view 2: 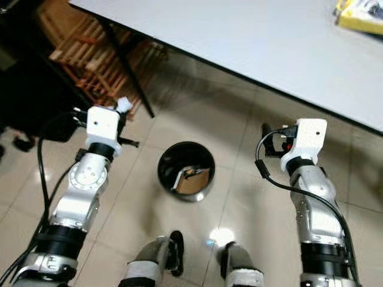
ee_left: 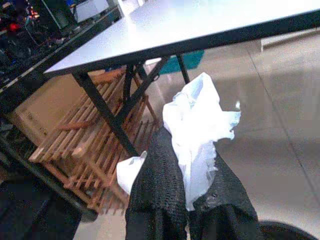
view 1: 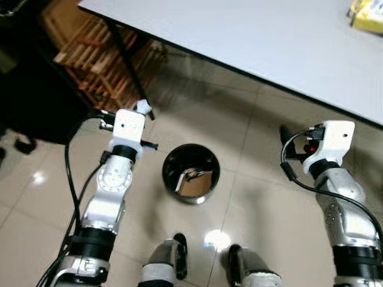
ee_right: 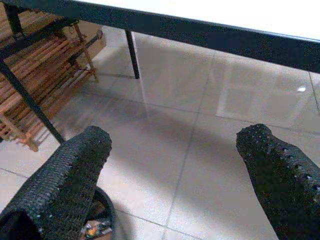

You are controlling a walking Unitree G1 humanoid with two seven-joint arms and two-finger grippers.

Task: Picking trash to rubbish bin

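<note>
So the left end effector [ee_left: 192, 192] has its two black fingers pinched tight on a crumpled white tissue [ee_left: 197, 132]; the paper sticks up past the fingertips and a smaller bit pokes out the side. From the head camera you can see that white scrap [view 1: 142, 107] at the tip of the left arm, held above the tiled floor [view 1: 269, 215], up and to the robot's left of the rubbish bin [view 1: 191, 173], not over the opening.

The bin is a round black one standing on the floor between the two arms, just ahead of the robot's feet [view 1: 206, 263]. There's already stuff in it: something brown and flat like cardboard [view 1: 196, 184] and a pale strip next to it, can't tell exactly what.

The right end effector [ee_right: 180, 170] is spread wide, nothing between the fingers, just floor tiles showing through the gap. It hangs out to the robot's right of the bin, well apart from it, with a bit of the bin's rim [ee_right: 107, 210] showing in the wrist view.

A white worktop [view 1: 257, 42] with black legs runs across the top of the head view, and a yellow packet [view 1: 366, 15] sits at its far right edge. A slatted wooden rack [view 1: 99, 63] stands under and beyond the worktop on the left side.
</note>
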